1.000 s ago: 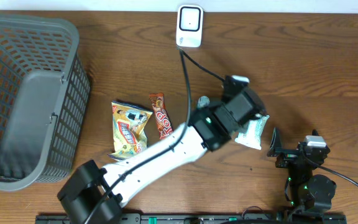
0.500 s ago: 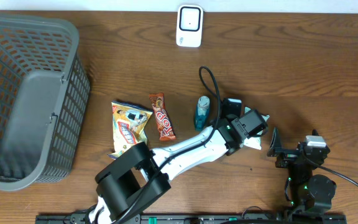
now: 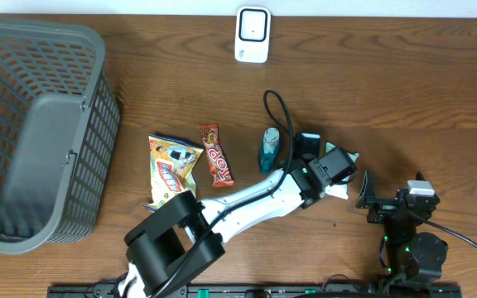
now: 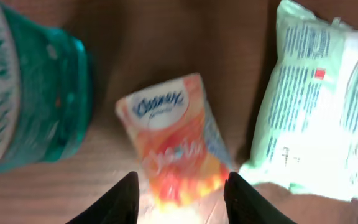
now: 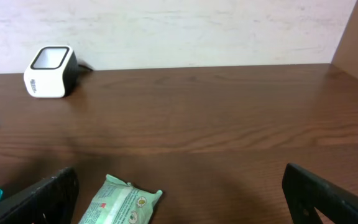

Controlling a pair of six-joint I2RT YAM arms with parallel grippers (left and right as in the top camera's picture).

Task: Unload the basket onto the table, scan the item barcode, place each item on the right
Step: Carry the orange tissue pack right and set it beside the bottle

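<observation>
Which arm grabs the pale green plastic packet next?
Left, probably: left gripper hovers over the orange tissue pack, pale green plastic packet right beside it; right gripper is open but crowded out.

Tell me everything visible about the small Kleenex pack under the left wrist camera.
The Kleenex pack is a small soft pocket packet in glossy, plastic-looking wrap, orange-pink, with a white oval bearing blue Kleenex lettering at its far end. It lies flat and slightly skewed on the wooden table, between the teal bottle and the pale green packet, apart from the bottle; contact with the packet cannot be told. Its glare-washed near end sits between the left claw's parted fingertips.
</observation>
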